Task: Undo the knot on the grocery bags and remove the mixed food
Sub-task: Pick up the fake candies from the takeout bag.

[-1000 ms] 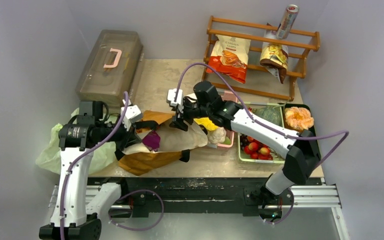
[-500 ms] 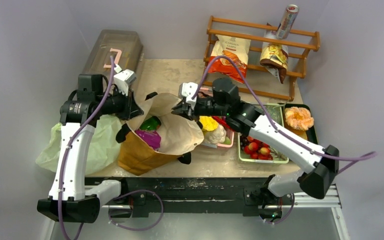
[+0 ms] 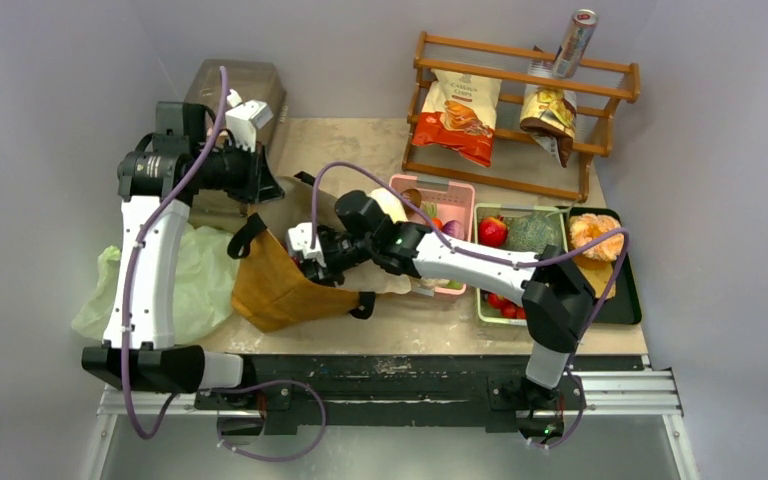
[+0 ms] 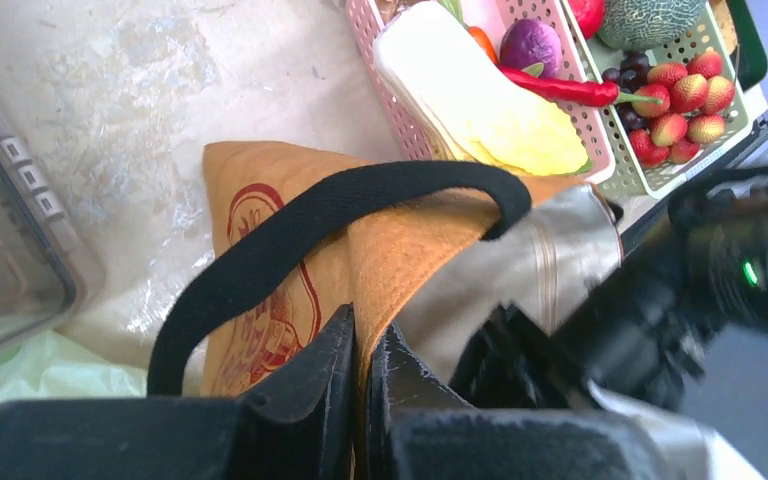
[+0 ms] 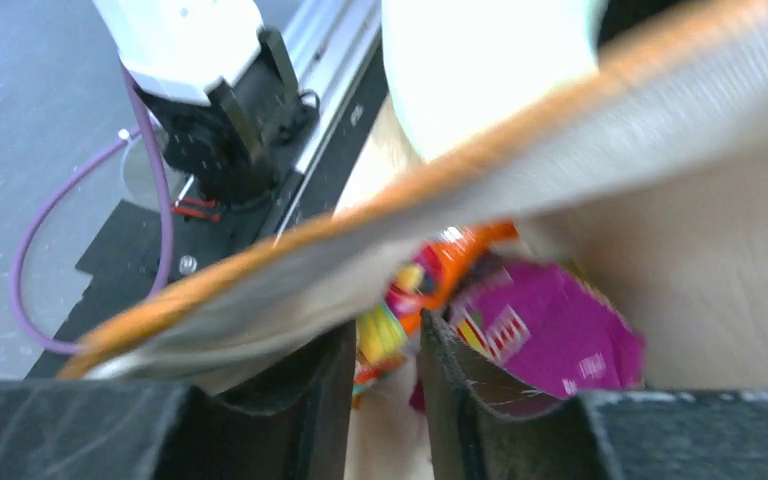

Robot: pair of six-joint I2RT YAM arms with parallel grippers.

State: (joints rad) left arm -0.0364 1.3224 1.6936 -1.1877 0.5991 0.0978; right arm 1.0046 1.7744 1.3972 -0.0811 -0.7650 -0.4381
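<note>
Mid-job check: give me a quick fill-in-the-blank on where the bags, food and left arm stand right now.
1. The left fingers are shut on the rim of the mustard-brown ___.
2. The tote's strap handle is ___ in colour.
3. The pale-green plastic bag lies on the tote's ___ side.
4. The strawberries lie in the ___ basket.

Missing words: tote; black; left; green
</note>
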